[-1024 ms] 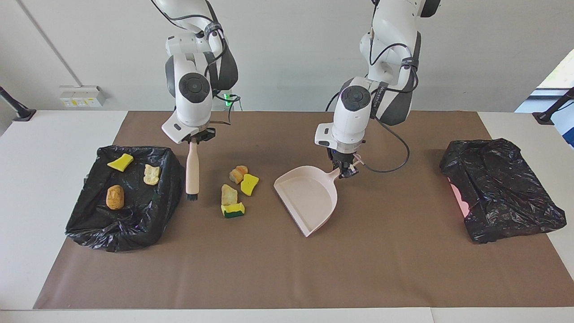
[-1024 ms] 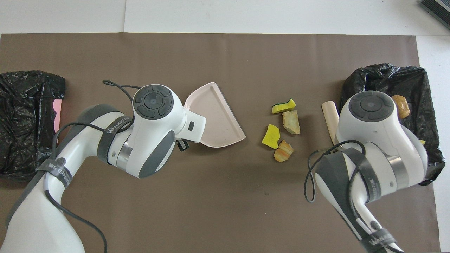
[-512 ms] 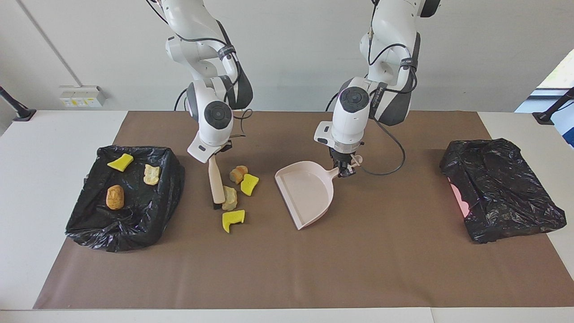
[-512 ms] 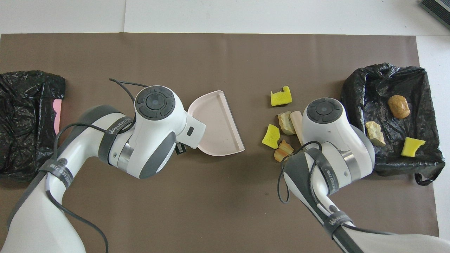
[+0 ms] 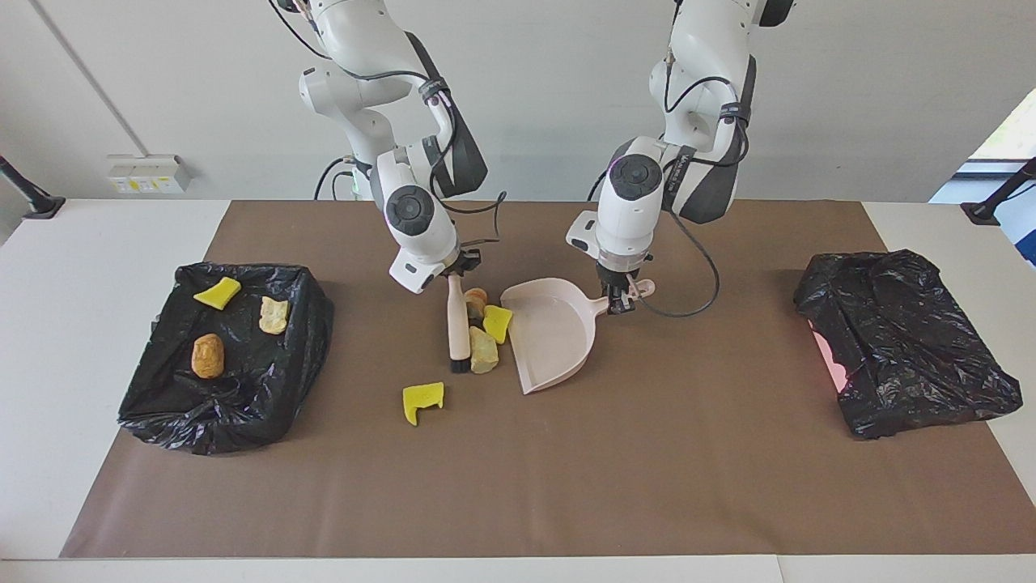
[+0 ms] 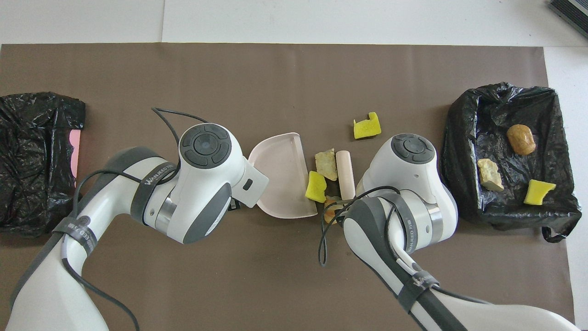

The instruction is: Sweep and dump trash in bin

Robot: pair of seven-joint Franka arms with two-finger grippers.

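At the right arm's end of the brown mat, a black-lined bin holds three trash pieces. Nearer the middle, one yellow foam wedge lies alone. The right gripper is clamped on a beige wooden brush, pressing three trash pieces against the lip of a beige plastic dustpan, whose handle the left gripper grips. A crumpled black bag lies at the left arm's end.

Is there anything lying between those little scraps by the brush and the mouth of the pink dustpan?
Nothing visible does. The tan bread-like chunk and the yellow foam wedge lie right between the wooden-handled brush and the open lip of the beige-pink plastic dustpan. One yellow foam wedge sits apart, farther from the robots than the brush.
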